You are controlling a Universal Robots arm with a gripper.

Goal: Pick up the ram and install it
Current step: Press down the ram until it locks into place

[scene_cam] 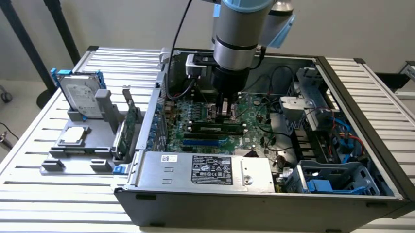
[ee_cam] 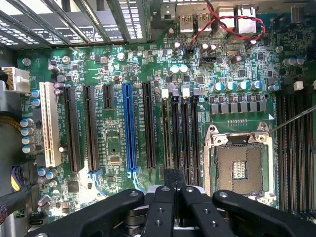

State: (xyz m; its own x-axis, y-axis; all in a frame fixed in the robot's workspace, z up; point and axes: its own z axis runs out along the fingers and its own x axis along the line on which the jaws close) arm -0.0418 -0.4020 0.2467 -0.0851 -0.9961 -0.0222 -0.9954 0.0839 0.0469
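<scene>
Exterior view: hanging low over the motherboard (scene_cam: 194, 119) inside the open case (scene_cam: 363, 126), end effector (scene_cam: 224, 112) clenched, grasping nothing discernible; the ram (scene_cam: 214, 128) lying along a slot just beside it, contact unclear. Risking, in my judgement, an off-centre push leaving one end unseated, or tips sliding onto neighbouring parts. Wrist view: adding fingertips (ee_cam: 170, 178) pressed together over the black slots (ee_cam: 180, 133) beside the bare CPU socket (ee_cam: 239, 168).

The open grey metal computer case (scene_cam: 259, 194) is set on the slatted metal desk (scene_cam: 39, 141); at its nine o'clock, the grey plastic holder (scene_cam: 81, 145) is placed.
</scene>
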